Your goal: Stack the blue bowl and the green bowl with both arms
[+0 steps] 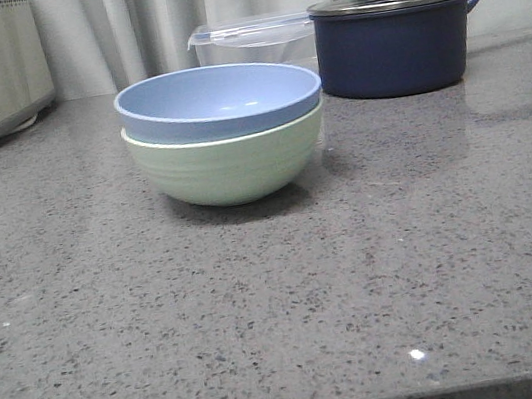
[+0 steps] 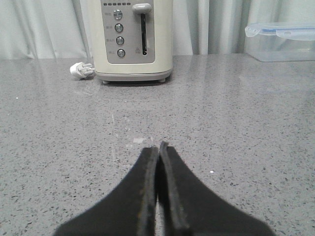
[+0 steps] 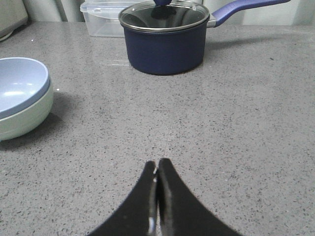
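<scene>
Low over the grey speckled stone table (image 2: 236,147), the left black angular pincer (image 2: 159,152) was closed, fingers pressed together, gripping nothing. Beyond it stood a cream toaster (image 2: 133,42) with a white plug (image 2: 80,70) just beside it, and a clear plastic lidded container (image 2: 283,42) off toward the curtain. Right black pincer (image 3: 157,167) likewise closed and empty above bare table. Off to its side, well apart, sat the pale periwinkle-blue round matte bowl (image 3: 19,83) nested inside the pale mint-green ridged bowl (image 3: 27,115). Front view showed the blue bowl's rim sitting slightly above the green bowl's, the stack resting upright near table centre. Behind them were the clear container and a dark navy saucepan (image 1: 394,48) with glass lid and blue handle.
</scene>
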